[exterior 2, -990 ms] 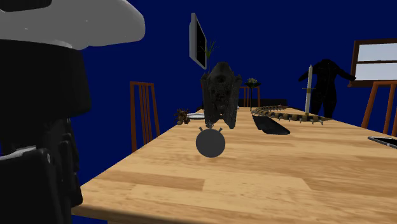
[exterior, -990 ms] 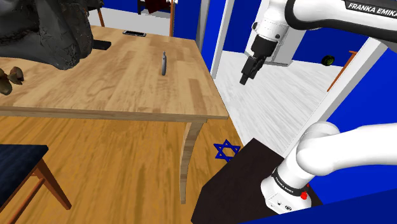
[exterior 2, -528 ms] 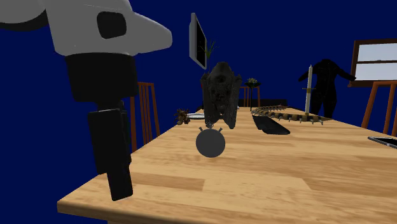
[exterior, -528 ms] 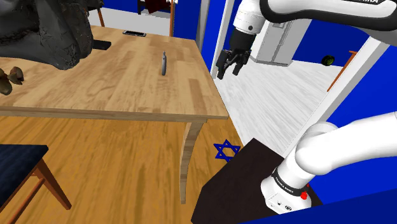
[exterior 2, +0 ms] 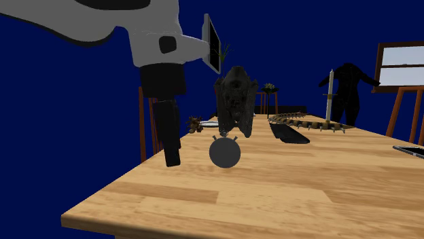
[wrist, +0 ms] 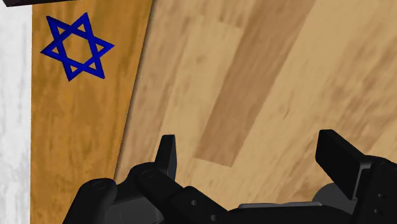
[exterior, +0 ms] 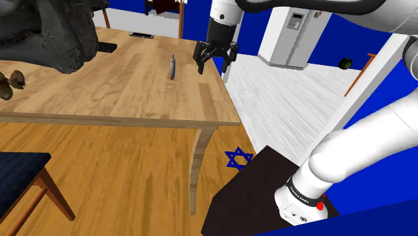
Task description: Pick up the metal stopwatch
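Note:
The stopwatch (exterior: 173, 66) stands on edge on the wooden table (exterior: 120, 90), thin and grey from this side. In the second exterior view it is a dark grey disc with small knobs on top (exterior 2: 224, 152). My black gripper (exterior: 214, 63) hangs open above the table's edge, to the shoulder view's right of the stopwatch and apart from it. In the second exterior view the gripper (exterior 2: 171, 146) hangs left of the stopwatch. The wrist view has both fingers wide apart, the gripper (wrist: 251, 159) over bare tabletop (wrist: 267, 70) with nothing between them.
A large dark rough sculpture (exterior: 47, 27) (exterior 2: 236, 102) stands further along the table. A phone (exterior: 141, 35) lies at the far end. A chair (exterior: 20, 174) stands by the near side, and a blue star (exterior: 238, 158) marks the floor by the stand (exterior: 254, 194).
The arm has swung to the shoulder view's left, from over the white floor to over the table's edge near the stopwatch. The gripper has turned, so the gap between the fingers shows wider.

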